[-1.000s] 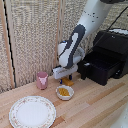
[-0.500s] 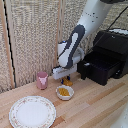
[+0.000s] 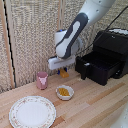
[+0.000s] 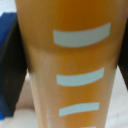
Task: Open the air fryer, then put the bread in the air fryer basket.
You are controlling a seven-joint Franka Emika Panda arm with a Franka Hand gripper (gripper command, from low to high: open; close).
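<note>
Right, gripper (image 3: 63, 71) closed on the bread (image 3: 64, 74), above the bench's back edge | air fryer basket (image 3: 97, 65) pulled out of the air fryer (image 3: 112, 45), toward the bench's far end | bowl (image 3: 64, 92) and cup (image 3: 42, 79) nearby.

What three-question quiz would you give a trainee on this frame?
1. True or false: the black boxy pull-out air fryer basket is pushed fully shut.
2. What sits right under the white boxy hand? A. small orange-brown rectangular bread block B. white bowl of yellow pieces C. round floral plate
3. Fill in: the small cup on the wooden table is ___.
Key: 1 false; 2 A; 3 pink.
</note>
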